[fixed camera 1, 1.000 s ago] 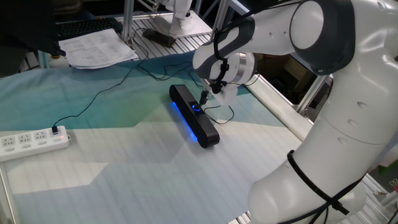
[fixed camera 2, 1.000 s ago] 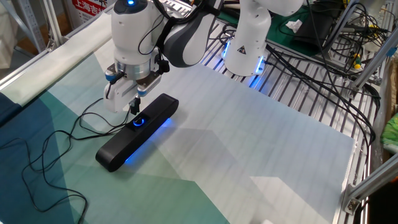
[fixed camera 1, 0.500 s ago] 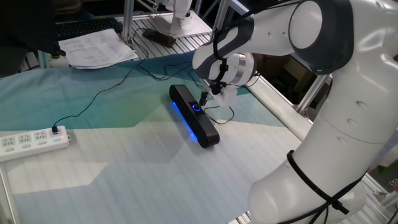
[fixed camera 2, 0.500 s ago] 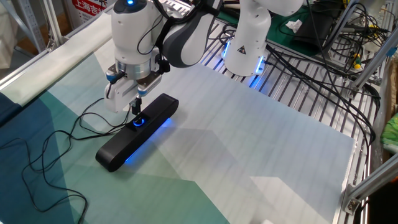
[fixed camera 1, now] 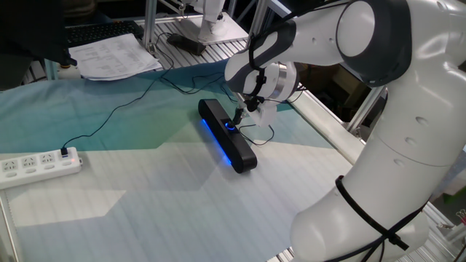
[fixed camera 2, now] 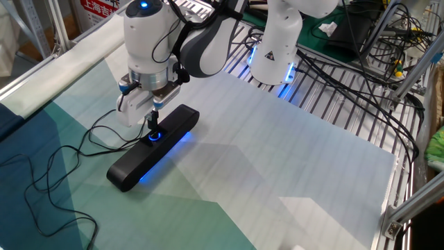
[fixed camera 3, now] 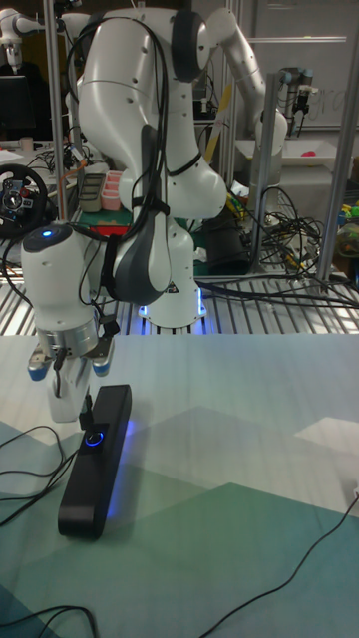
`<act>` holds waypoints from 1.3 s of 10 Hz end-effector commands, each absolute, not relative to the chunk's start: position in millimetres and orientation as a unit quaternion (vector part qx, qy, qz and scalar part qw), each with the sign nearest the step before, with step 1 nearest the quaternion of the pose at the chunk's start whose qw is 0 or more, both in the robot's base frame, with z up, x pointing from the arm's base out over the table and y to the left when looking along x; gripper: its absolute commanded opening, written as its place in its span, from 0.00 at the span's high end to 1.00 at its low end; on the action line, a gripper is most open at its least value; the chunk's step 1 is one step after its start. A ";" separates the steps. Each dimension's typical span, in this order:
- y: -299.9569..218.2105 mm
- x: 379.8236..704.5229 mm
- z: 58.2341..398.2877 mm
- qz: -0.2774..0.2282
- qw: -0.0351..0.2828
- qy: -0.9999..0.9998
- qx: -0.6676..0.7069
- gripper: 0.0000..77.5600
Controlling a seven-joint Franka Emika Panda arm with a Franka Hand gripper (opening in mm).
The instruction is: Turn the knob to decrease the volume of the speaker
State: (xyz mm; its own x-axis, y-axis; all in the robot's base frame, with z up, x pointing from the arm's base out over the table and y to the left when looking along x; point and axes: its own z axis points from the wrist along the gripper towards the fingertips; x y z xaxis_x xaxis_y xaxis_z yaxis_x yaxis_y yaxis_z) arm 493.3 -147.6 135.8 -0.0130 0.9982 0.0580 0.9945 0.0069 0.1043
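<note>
The speaker (fixed camera 1: 227,138) (fixed camera 2: 149,149) (fixed camera 3: 96,461) is a long black bar lying on the table cloth, with a blue light strip along one side. The knob (fixed camera 1: 231,126) (fixed camera 2: 153,137) (fixed camera 3: 95,437), a small dial ringed in blue, sits in its middle. My gripper (fixed camera 1: 239,116) (fixed camera 2: 153,125) (fixed camera 3: 89,411) points straight down over it. Its dark fingers are drawn close together and reach down onto the knob. A thin black cable (fixed camera 2: 104,135) leaves the speaker beside the gripper.
A white power strip (fixed camera 1: 36,164) lies at the table's left edge, with black cables (fixed camera 1: 116,113) running across the cloth. Papers (fixed camera 1: 116,54) lie at the back. The robot's base (fixed camera 2: 277,48) and metal slats (fixed camera 2: 347,104) lie behind the speaker.
The wrist has turned very slightly over the knob. The speaker has stayed where it was.
</note>
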 end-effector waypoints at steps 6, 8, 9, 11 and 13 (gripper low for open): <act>-142.5 492.2 134.2 0.062 0.015 0.709 0.703 1.00; -142.5 492.2 133.5 0.060 0.017 0.709 0.702 1.00; -142.5 492.2 133.5 0.059 0.018 0.708 0.703 1.00; -142.5 492.2 133.5 0.057 0.019 0.708 0.703 1.00; -142.5 492.2 133.5 0.054 0.020 0.707 0.704 1.00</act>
